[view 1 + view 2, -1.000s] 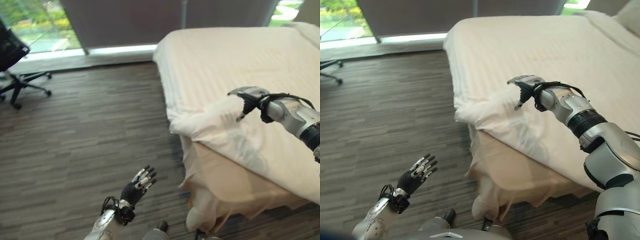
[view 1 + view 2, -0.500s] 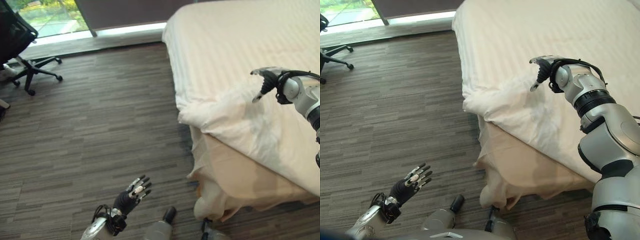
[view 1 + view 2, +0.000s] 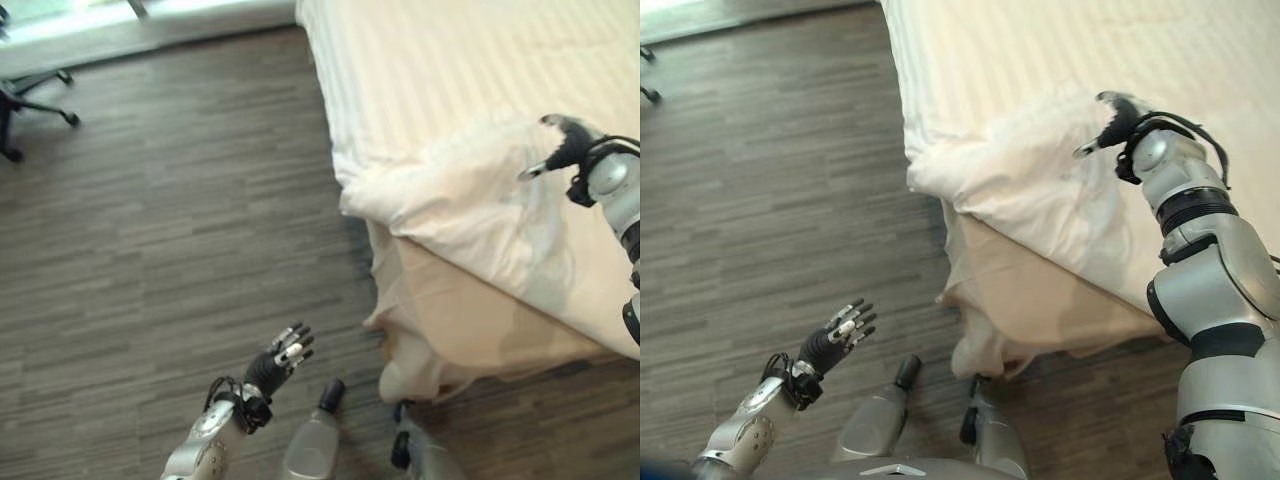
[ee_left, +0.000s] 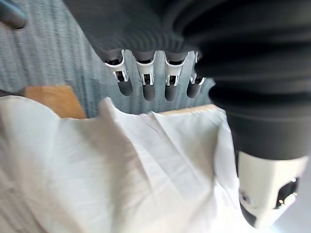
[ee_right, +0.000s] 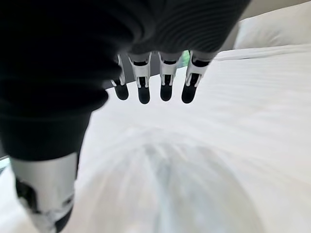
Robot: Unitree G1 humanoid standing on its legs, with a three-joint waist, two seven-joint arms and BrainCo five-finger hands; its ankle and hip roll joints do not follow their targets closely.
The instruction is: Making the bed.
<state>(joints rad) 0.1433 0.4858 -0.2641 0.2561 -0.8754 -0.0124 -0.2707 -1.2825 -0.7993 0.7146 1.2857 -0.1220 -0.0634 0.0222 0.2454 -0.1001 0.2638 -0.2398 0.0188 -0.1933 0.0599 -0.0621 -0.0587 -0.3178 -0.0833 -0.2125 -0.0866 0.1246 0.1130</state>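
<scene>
The bed is only partly made, as I read it: most of the white duvet lies flat and smooth across the mattress, but at the near corner it is bunched into a puffy fold that sits back from the edge, leaving the cream sheet bare below it and hanging in loose, rumpled folds down to the wooden floor. The right hand hovers over that bunched corner with its fingers straight and spread, holding nothing (its wrist view looks down on the heap of duvet just under the palm). The left hand is held out low over the floor, well apart from the bed, fingers relaxed and empty. What seems left is to draw the folded corner out to the bed's edge, flatten it, and tidy the drooping sheet; an office chair stands off by the window
</scene>
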